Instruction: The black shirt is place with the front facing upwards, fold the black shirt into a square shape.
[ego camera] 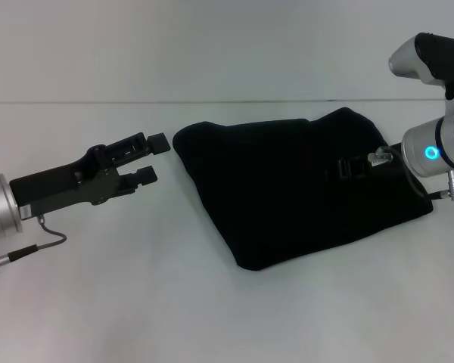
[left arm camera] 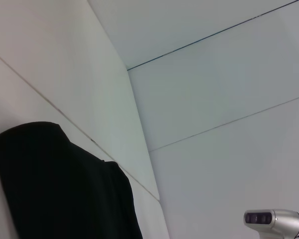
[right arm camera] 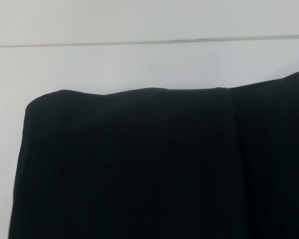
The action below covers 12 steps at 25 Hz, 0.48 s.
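You have one white table in front of you, with one large plain black cloth shirt lying on it as a folded, roughly four-sided bundle; no lettering or label shows on the exposed surface. In the left wrist view the same black shirt appears as a dark mass with a rounded corner, and the right wrist view is filled mostly by its smooth black surface, with a fold line running across it.

You have two arms in play. Your left gripper hangs over bare table with its two black fingers spread fully apart and nothing between them. The shirt's nearest edge lies just beyond those fingertips, close but apart from them.

Your right gripper reaches in over the shirt's opposite side, its black body lying against the black cloth. You cannot tell from any view how its fingers stand or whether they have hold of the fabric. The shirt lies directly under and around that gripper.
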Each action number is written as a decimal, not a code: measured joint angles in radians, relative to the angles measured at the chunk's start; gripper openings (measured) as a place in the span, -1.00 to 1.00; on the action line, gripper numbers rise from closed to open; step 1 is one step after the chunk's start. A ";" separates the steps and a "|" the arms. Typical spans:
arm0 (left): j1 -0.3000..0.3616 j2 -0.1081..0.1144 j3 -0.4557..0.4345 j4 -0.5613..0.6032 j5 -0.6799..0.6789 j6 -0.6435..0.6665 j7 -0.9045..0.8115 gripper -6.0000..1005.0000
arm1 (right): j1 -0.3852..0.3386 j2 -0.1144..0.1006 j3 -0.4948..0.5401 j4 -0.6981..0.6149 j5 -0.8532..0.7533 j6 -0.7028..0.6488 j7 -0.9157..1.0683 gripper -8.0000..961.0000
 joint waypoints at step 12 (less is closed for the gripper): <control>0.001 -0.001 0.000 0.000 -0.004 -0.003 0.000 0.88 | -0.002 0.000 0.003 -0.005 0.008 0.010 0.002 -0.82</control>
